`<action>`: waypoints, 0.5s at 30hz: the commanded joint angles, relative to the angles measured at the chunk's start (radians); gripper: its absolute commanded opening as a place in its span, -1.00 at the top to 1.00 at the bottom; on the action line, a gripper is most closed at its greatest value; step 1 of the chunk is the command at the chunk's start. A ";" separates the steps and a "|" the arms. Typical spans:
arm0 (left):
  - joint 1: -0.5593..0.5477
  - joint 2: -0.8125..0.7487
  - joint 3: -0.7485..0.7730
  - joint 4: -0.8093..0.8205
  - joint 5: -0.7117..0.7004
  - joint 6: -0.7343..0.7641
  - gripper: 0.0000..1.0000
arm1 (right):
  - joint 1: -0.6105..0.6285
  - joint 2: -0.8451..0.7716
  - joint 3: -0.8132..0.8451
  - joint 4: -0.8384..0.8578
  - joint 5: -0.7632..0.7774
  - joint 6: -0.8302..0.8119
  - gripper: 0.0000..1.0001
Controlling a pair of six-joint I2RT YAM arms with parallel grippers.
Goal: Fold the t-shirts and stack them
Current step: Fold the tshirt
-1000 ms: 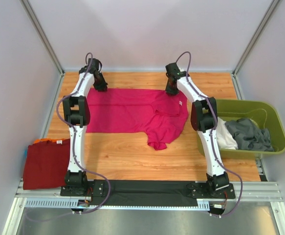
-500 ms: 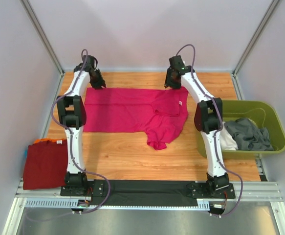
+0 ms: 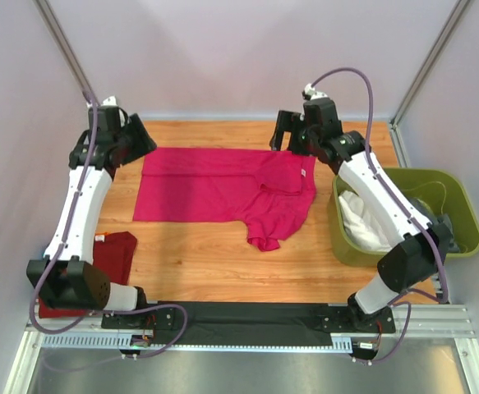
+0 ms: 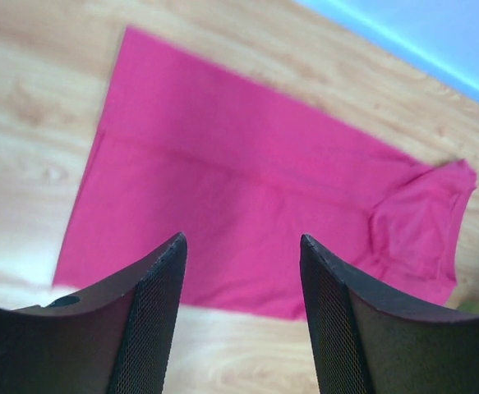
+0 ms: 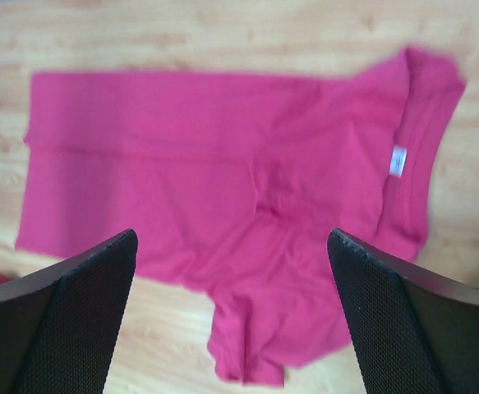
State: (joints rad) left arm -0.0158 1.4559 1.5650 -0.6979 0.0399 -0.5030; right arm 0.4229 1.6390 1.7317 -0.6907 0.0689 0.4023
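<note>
Bare wood of the table point(image 3: 223, 271) runs open along the near side of the magenta t-shirt point(image 3: 214, 185). The olive bin point(image 3: 436, 257) walls off the right side, just beside the collar end. The red t-shirt point(image 3: 120, 250) occupies the near-left corner. Far strip by the back wall point(image 3: 239, 57) is narrow

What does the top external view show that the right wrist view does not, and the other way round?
Only the top external view shows the green bin holding a white shirt, and the dark red shirt. Only the right wrist view shows the right claw up close, its mesh pads wide apart with nothing between them. Both show the magenta shirt lying on the wooden table.
</note>
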 commanded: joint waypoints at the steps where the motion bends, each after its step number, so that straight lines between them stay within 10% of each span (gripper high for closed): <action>1: 0.007 -0.115 -0.204 -0.052 -0.023 -0.071 -0.29 | 0.007 -0.068 -0.182 0.036 -0.026 0.078 -1.00; 15: 0.004 -0.534 -0.716 -0.086 -0.098 -0.343 -0.54 | 0.022 -0.294 -0.625 -0.061 -0.054 0.302 -1.00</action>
State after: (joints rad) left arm -0.0162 0.9131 0.8970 -0.7990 -0.0391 -0.7345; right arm 0.4324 1.4010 1.1606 -0.7391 0.0319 0.6079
